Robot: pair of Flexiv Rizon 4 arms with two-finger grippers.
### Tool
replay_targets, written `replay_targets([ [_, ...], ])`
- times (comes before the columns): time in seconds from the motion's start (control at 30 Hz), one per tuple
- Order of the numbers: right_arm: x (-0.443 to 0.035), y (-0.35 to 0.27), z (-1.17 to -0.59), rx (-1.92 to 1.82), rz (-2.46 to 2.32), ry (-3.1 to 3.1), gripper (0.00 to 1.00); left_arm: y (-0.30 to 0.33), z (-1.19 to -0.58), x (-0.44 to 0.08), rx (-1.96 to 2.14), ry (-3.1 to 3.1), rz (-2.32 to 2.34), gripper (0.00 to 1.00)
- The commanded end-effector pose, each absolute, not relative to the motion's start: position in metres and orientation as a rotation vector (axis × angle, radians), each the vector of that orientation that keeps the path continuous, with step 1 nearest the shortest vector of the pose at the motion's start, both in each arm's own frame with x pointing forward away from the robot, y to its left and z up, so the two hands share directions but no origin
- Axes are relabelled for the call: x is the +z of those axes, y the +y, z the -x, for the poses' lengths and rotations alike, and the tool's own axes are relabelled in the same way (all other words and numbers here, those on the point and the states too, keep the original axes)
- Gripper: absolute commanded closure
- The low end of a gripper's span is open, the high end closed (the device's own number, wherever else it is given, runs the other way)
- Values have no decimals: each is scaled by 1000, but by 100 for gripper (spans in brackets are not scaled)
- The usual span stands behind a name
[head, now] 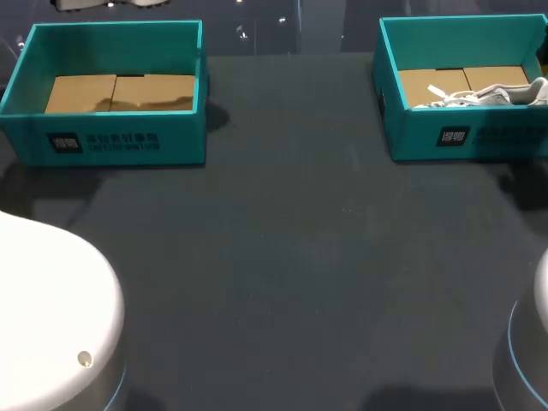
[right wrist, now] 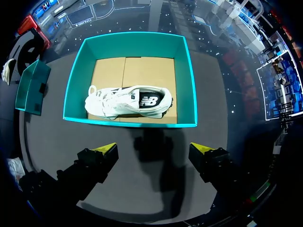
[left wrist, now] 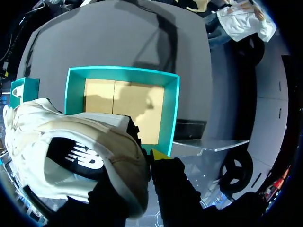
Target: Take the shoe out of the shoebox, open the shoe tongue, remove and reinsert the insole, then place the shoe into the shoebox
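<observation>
My left pincer clamps a white black-logoed shoe over the teal cardboard shoebox; right pincer gapes open

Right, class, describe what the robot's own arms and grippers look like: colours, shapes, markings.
The left arm is a smooth, rounded white casing over grey with a thin blue ring; the right arm shows the same grey and blue. The right gripper has two blocky black fingers with yellow wedge tips; the left gripper shows one.
</observation>
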State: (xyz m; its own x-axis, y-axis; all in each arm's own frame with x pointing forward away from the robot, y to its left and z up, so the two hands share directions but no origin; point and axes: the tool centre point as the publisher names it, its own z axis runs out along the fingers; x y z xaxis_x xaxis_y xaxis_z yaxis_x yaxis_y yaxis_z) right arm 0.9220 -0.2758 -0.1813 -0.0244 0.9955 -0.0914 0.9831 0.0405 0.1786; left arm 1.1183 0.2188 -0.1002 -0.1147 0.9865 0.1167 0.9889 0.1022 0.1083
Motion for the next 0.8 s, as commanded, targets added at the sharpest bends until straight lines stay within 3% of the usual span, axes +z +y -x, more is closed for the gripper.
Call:
replay_targets([
  [0.03, -182, -275, -921, 96, -2051, 2117, 0, 192, -1056, -91, -374, -2314, 2097, 100],
  [0.23, -182, -275, -921, 96, -2051, 2117, 0, 155, -999, -87, -310, -2220, 2161, 100],
  [0.7, -182, -275, -921, 96, -2051, 2117, 0, 155, -999, -87, -310, -2220, 2161, 100],
  [0.8, -182, -275, -921, 96, -2051, 2117, 0, 129, -968, -89, -299, -2184, 2232, 100],
])
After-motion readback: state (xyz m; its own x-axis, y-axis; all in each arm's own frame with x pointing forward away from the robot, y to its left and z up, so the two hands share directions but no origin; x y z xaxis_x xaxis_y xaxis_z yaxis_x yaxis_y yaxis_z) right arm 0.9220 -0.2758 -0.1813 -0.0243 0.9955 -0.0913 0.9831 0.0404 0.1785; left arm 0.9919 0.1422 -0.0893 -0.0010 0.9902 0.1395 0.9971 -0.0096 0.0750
